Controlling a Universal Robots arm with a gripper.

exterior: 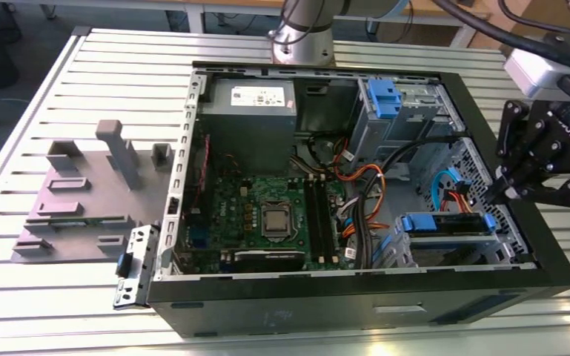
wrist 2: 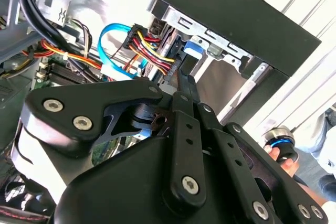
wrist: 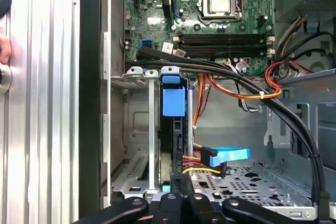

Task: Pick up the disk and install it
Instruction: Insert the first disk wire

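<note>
The disk (wrist: 174,129) stands on edge in the drive cage of the open computer case (exterior: 522,282), its blue handle facing away from the gripper (wrist: 181,195). The gripper sits at the disk's cabled end, in line with its long axis; its jaws look closed together, holding nothing.

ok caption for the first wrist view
Claw at the disk, which stands in its bay inside the open computer case.
</note>
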